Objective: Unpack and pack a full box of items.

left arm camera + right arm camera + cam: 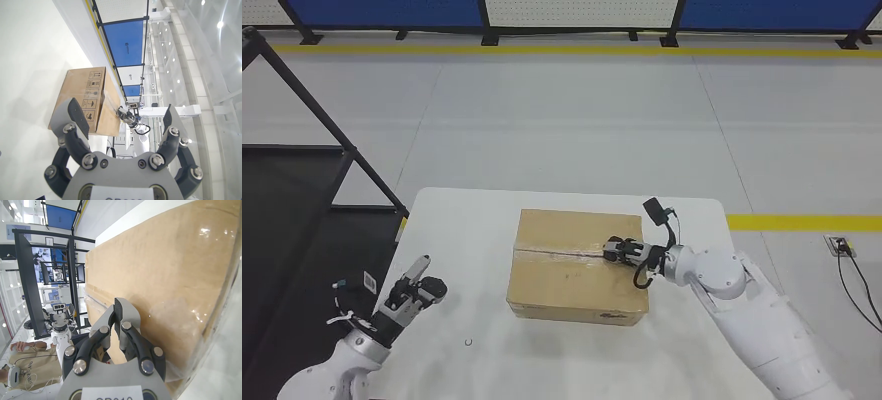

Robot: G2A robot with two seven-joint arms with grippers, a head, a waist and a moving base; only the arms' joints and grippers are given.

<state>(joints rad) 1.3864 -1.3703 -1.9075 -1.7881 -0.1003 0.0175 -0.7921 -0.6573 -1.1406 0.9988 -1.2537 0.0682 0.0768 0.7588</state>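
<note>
Squarely in the middle of the white table (452, 225) sits a closed cardboard box (562, 285), its flaps down and a strip of clear tape (552, 253) running across the top along the seam. In the top view its long sides lie roughly parallel to the table's near edge. One side panel, seen in the left wrist view, carries a column of printed handling symbols.

The right gripper (614, 250) lies over the top of the box, on the end nearest the right arm, with its fingertips right at the tape line. Its two fingers (118, 313) are pressed together, the pads meeting. Whether a sliver of tape is pinched there cannot be told. The gripper is held low, close to the cardboard, and points across the box toward the left arm's side.

The left gripper (414, 288) is well apart from the box, over the table's left edge, and touches nothing. Its fingers (77, 111) are spread wide with nothing between them, and it is aimed toward the box's panel of symbols.

On the bare table near the front edge, between the left gripper and the box, lies a small dark ring-shaped thing (469, 343), too small to name. Beyond the table's left side stands a black metal frame (342, 150), and a yellow line (802, 222) crosses the pale floor to the right
</note>
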